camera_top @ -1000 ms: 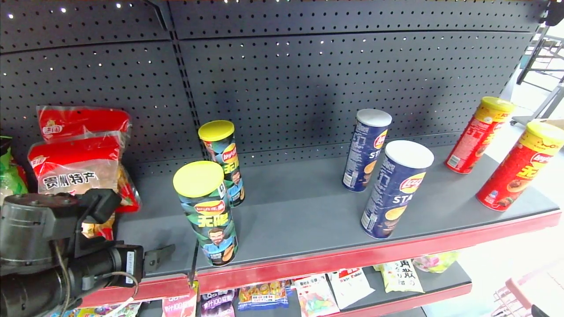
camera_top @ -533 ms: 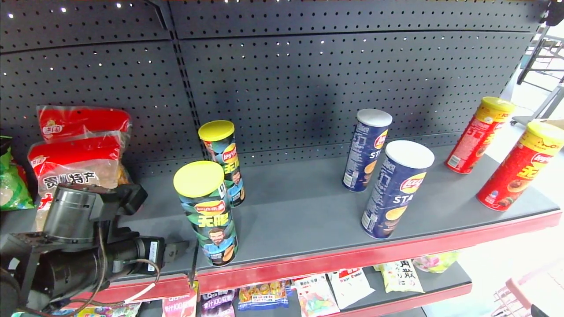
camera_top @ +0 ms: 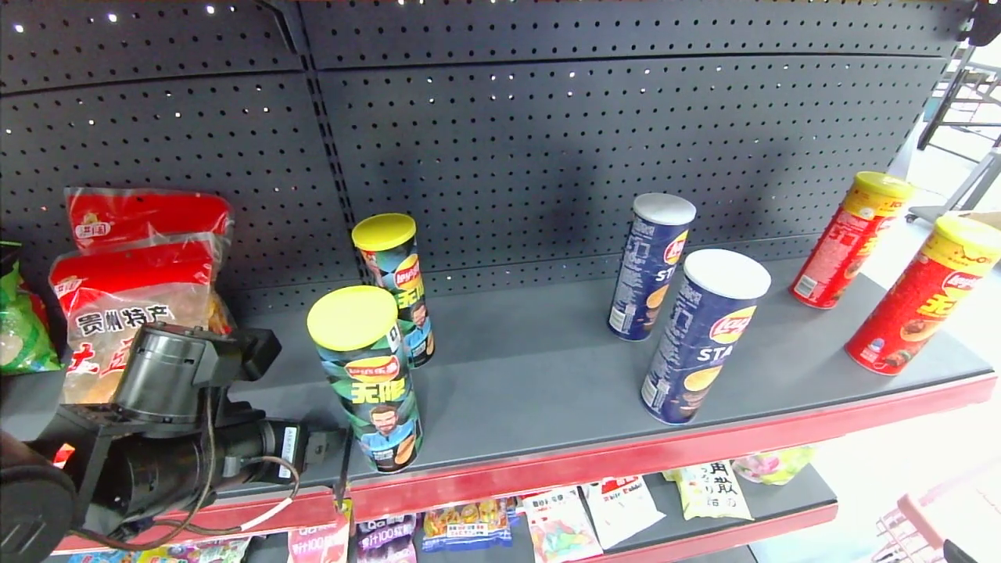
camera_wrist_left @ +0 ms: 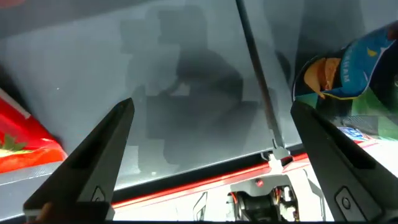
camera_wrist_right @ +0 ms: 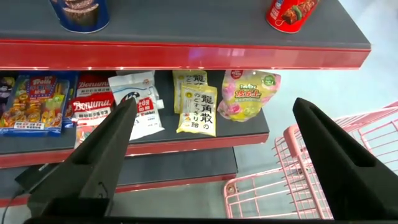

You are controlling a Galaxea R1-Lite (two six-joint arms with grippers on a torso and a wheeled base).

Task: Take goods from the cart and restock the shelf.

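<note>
The left claw (camera_wrist_left: 211, 106) is spread wide and holds nothing. It sits low at the front left of the grey shelf (camera_top: 547, 367), just above the shelf's red front edge (camera_top: 626, 456). In the head view the left claw (camera_top: 332, 446) points at the base of a green crisp can with a yellow lid (camera_top: 366, 383). The can stands upright just beside the claw, and I cannot tell whether they touch. From the left wrist, the same can (camera_wrist_left: 351, 68) shows beyond one finger and a red snack bag (camera_wrist_left: 25, 146) beyond the other.

A second green can (camera_top: 395, 285) stands behind the first, near the dark perforated back panel (camera_top: 547, 141). Red snack bags (camera_top: 129, 301) lean against that panel on the left, with a green bag (camera_top: 19, 332) at the edge.

Two dark blue cans with white lids stand upright mid-shelf, one near the front (camera_top: 704, 336) and one behind it (camera_top: 651, 266). On the right are two red cans with yellow lids, one at the back (camera_top: 848, 238) and one nearer the front (camera_top: 923, 293).

The right claw (camera_wrist_right: 214, 102) is also spread wide and empty. It is held lower, facing the lower shelf (camera_wrist_right: 186, 146), where flat snack packets (camera_wrist_right: 199, 102) lie side by side. The pink cart (camera_wrist_right: 323, 174) stands on the floor just right of that shelf.
</note>
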